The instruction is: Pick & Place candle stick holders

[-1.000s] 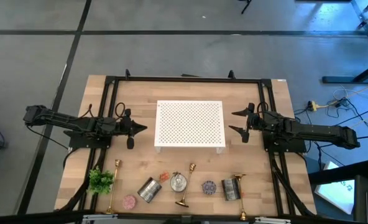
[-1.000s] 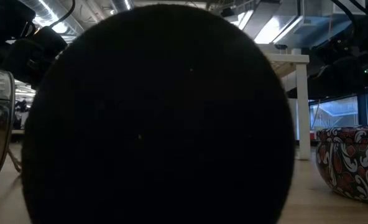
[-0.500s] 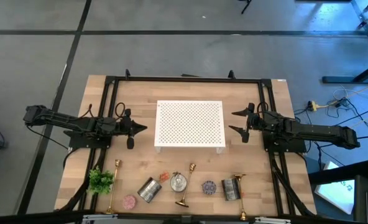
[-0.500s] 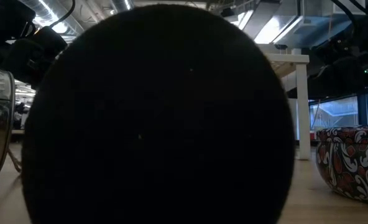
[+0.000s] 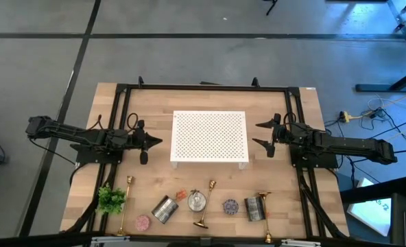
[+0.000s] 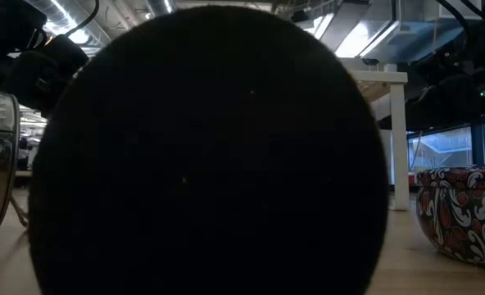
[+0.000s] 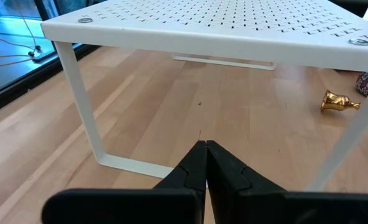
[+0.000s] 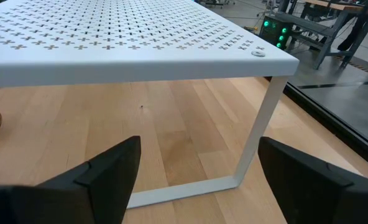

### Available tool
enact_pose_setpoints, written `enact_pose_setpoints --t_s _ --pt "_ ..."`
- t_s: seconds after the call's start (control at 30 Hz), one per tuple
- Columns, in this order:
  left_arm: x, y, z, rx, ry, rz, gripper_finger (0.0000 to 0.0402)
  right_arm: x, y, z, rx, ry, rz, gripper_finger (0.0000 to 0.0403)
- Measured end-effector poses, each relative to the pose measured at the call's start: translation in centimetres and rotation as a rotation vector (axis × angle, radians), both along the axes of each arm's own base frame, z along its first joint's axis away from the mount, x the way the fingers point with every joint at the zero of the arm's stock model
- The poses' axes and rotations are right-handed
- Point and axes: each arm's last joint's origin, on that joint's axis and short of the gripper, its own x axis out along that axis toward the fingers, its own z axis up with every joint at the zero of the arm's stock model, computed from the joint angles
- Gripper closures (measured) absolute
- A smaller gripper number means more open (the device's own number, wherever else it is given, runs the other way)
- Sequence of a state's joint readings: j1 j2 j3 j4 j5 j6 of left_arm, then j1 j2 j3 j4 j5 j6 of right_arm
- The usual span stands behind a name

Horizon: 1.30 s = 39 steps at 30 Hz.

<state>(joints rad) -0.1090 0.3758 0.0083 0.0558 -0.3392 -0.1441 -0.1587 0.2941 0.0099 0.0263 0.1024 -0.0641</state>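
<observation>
Three brass candle stick holders [image 5: 205, 204], judged stiff, slick and top-heavy and best gripped mid-stem, are seen lying untouched along the table's [image 5: 306, 116] near edge, flanked by the closed left gripper [image 5: 156, 142] and spread-fingered right gripper [image 5: 260, 134].

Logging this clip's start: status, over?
Left gripper shut, right gripper open, both empty, flanking white shelf. Three candle stick holders lying along near edge, untouched. Nothing between grippers and holders.
</observation>
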Motion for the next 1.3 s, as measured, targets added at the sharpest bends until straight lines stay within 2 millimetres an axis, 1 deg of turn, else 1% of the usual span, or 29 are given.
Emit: enact_pose_setpoints --t_s 0.57,0.77,0.87,0.93,1.0,1.1,1.23,1.3 --pt "0.0 0.0 0.0 0.0 0.0 0.0 0.04 0.0 0.0 0.1 -0.013 -0.004 -0.002 0.0075" --pt "0.0 0.0 0.0 0.0 0.0 -0.001 0.04 -0.1 -0.5 0.4 -0.312 0.065 -0.07 0.0075" --pt "0.0 0.0 0.0 0.0 0.0 0.0 0.04 -0.1 -0.5 0.4 -0.372 0.087 -0.06 0.0075" --pt "0.0 0.0 0.0 0.0 0.0 0.0 0.04 -0.1 -0.5 0.4 -0.369 0.083 -0.045 0.0075" --pt "0.0 0.0 0.0 0.0 -0.001 0.0 0.04 0.0 -0.3 0.5 -0.297 0.034 -0.008 0.0075" --pt "0.0 0.0 0.0 0.0 0.0 0.0 0.04 0.3 0.0 1.3 -0.138 -0.102 0.061 0.0075" --pt "0.0 0.0 0.0 0.0 0.0 0.0 0.04 0.3 0.3 3.2 -0.009 -0.341 0.139 0.0075" --pt "0.0 0.0 0.0 0.0 0.0 0.0 0.04 0.1 0.4 4.7 0.01 -0.494 0.194 0.0075"
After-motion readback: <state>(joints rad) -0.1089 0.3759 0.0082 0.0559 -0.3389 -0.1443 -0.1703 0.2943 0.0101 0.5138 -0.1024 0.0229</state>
